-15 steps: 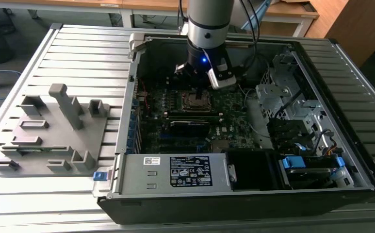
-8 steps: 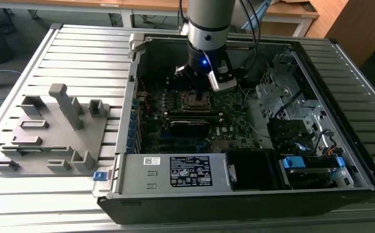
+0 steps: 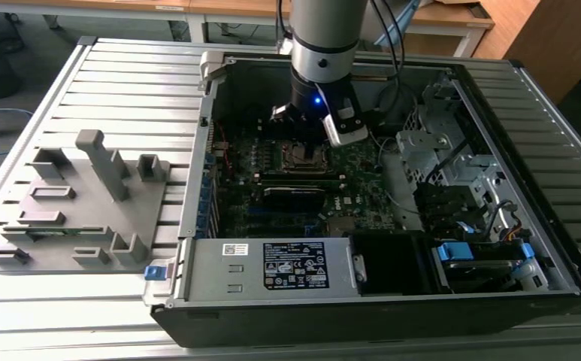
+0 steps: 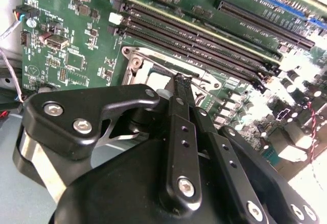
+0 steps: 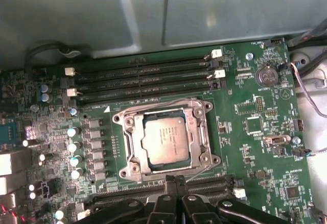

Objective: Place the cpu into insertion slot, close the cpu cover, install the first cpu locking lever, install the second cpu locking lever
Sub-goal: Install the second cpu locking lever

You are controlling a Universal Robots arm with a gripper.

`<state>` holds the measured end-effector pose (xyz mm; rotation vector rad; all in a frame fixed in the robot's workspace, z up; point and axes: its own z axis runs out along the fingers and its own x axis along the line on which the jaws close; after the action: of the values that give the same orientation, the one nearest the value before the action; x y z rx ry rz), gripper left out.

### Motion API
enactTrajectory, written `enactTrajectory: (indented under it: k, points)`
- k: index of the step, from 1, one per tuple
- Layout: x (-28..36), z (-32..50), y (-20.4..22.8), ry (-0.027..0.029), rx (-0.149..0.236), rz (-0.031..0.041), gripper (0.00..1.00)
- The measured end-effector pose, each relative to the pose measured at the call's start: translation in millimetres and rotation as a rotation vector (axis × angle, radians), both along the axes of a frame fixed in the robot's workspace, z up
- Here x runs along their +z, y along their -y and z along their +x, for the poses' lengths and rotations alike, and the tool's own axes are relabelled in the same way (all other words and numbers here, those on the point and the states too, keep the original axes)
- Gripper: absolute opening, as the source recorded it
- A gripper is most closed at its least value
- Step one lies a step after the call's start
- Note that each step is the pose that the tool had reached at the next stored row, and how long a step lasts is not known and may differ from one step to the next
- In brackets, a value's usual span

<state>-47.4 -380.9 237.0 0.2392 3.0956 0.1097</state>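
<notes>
First wrist view: the cpu [image 5: 166,141] lies flat in the insertion slot [image 5: 134,169], the cpu cover [image 5: 200,138] framing it. The pincer [image 5: 174,180] hovers beside, fingers pressed together, empty. Thin, stiff springy metal; press edges only.

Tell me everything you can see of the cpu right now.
The cpu is a flat square chip with a dull silver-grey metal top carrying faint print. In the first wrist view it lies level in the insertion slot, framed all round by the silvery cpu cover, which sits down over its edges. The hand is just beside the socket's edge, fingers together, not touching the chip.
</notes>
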Motion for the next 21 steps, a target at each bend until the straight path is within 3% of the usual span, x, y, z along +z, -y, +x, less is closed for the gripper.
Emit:
enactTrajectory:
  k: [2, 12, 21]
  points:
    - [0.0, 0.0, 2.3, 0.0, 0.0, 0.0011, 0.11]
    - [-0.3, -6.9, 3.4, 0.0055, 0.0, 0.0011, 0.11]
    - [-4.5, -10.8, 5.3, 0.0058, 0.0, 0.0011, 0.11]
